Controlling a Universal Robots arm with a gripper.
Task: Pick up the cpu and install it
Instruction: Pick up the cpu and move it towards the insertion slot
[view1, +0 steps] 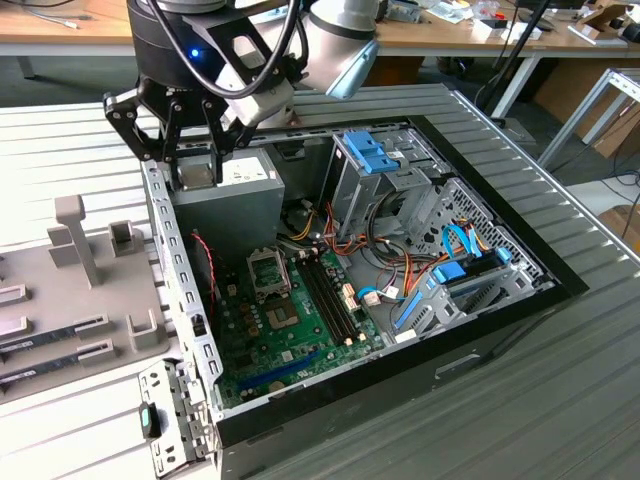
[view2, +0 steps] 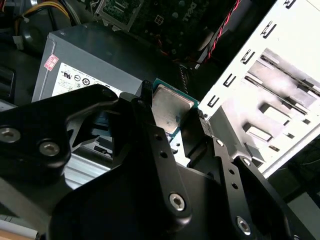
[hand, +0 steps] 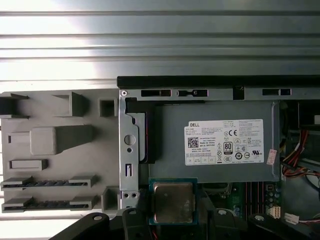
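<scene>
Black tool (view2: 173, 107) pinching the small flat silver-topped, green-rimmed cpu (hand: 172, 201) by its edges, level for seating, over the grey power supply box (view1: 225, 205), eleven o'clock from the metal socket frame (view1: 268, 270).

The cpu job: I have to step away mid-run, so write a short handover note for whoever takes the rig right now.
Hand: shut on the cpu, gripping it by two opposite edges, with the metal top showing in both wrist views.
Where: the cpu is held in the air over the power supply, close to the wall of the open case on the exterior view's left.
Done: the cpu is picked up.
Left: the cpu is not yet in the socket on the motherboard, which lies beside the power supply inside the case.
</scene>
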